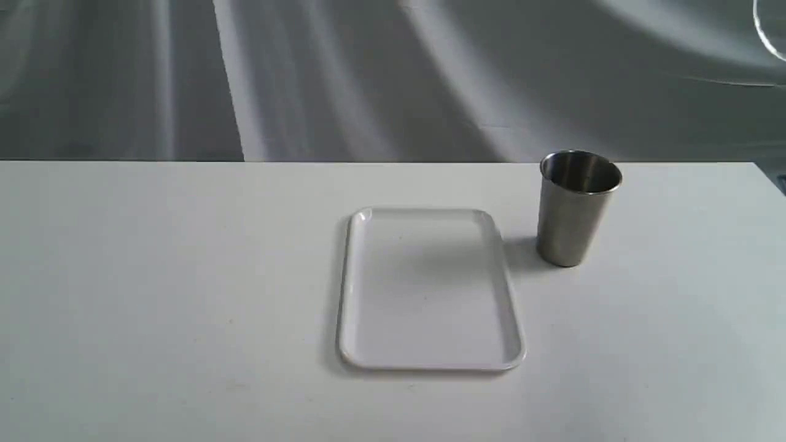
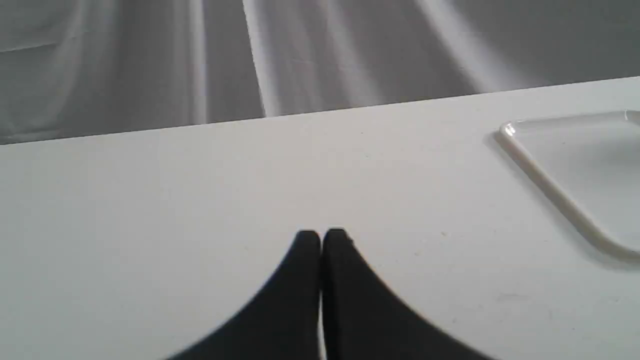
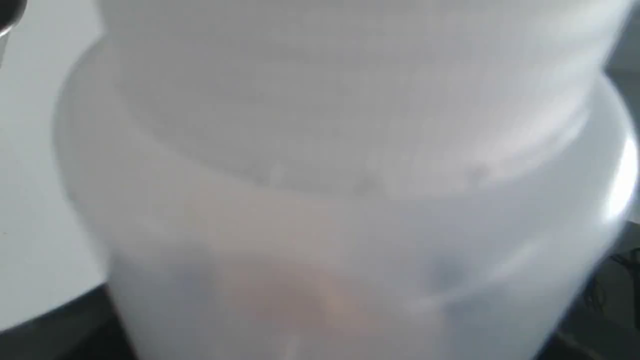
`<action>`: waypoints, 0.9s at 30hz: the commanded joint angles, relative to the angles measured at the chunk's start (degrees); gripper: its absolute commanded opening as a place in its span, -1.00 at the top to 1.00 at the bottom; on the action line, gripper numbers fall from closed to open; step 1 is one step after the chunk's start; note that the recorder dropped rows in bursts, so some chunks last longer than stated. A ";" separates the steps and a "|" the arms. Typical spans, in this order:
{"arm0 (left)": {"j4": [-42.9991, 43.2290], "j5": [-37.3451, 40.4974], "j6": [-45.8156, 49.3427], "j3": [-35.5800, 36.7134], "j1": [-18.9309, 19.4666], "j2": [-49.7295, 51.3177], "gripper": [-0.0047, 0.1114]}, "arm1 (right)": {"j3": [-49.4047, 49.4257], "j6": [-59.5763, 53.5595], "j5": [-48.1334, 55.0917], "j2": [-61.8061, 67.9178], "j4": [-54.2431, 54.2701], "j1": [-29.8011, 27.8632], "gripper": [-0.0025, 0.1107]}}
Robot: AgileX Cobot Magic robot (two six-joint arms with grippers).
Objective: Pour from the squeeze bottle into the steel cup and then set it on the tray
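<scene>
The steel cup [image 1: 577, 205] stands upright on the white table, just right of the tray's far right corner. The white tray [image 1: 430, 353] lies flat at the middle with nothing on it; its corner [image 2: 555, 185] shows in the left wrist view. The squeeze bottle [image 3: 340, 200] fills the right wrist view, blurred, translucent white with an amber tint low down. A curved translucent edge [image 1: 770, 31] at the exterior view's top right corner looks like part of it, high above the table. The bottle hides my right gripper's fingers, which hold it. My left gripper [image 2: 321, 235] is shut and empty, well above bare table left of the tray.
A grey draped cloth [image 1: 368, 80] hangs behind the table's far edge [image 1: 245, 161]. The table's right end shows at the far right [image 1: 770, 178]. White tabletop stretches left of the tray and in front of it.
</scene>
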 commanded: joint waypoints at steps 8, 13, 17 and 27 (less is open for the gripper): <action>-0.04 -0.39 -0.17 0.25 -0.33 -0.15 0.92 | 0.12 8.98 -1.75 7.57 -16.55 -0.43 0.96; -0.04 -0.39 -0.07 0.25 -0.33 -0.15 0.92 | -0.34 10.33 -2.33 8.21 -20.94 -0.36 0.96; -0.04 -0.39 -0.07 0.25 -0.33 -0.15 0.92 | -3.35 10.22 -1.52 9.80 -20.73 -0.31 0.96; -0.04 -0.39 -0.28 0.25 -0.33 -0.15 0.92 | -9.17 9.73 11.22 16.63 -37.94 4.66 0.96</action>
